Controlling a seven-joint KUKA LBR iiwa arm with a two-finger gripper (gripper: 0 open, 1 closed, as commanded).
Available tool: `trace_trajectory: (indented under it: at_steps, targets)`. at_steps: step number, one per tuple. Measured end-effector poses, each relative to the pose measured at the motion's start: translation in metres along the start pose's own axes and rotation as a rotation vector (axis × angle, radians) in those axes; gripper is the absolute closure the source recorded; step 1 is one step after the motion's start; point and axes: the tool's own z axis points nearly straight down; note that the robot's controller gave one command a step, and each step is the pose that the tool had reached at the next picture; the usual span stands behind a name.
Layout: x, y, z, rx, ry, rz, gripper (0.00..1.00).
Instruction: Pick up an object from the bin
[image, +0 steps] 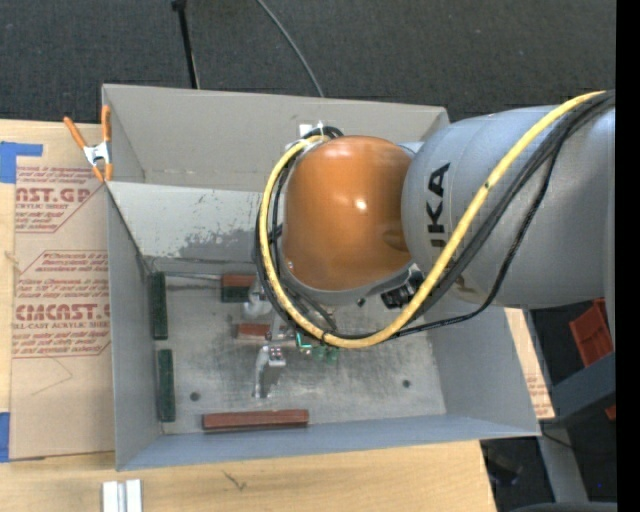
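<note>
Brown stick (255, 421) lying flat by near wall of bin (128, 320). Behind it, claw (267, 372) low over middle of floor, apart or together impossible to tell. Little brown block (252, 330) just beyond claw, second brown block (237, 287) farther back.

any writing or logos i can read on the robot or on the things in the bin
"KA": large dark letters, turned sideways, on the grey arm beside its orange cover; the rest of the word is out of sight.
Red-brown bar and dark green bars in the bin: no text can be read on them.
</note>
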Motion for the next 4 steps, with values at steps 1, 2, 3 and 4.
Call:
trace_trajectory:
  at_steps: [1,2,3,4]
  targets:
    - [-0.054,-0.038,0.028,-0.002,-0.006,-0.044,0.0]
    - [-0.069,-0.054,0.084,0.0,-0.007,-0.041,0.0]
    - [-0.059,-0.087,0.154,-0.004,-0.024,-0.189,1.0]
    - [-0.059,-0.086,0.154,-0.004,-0.024,-0.19,1.0]
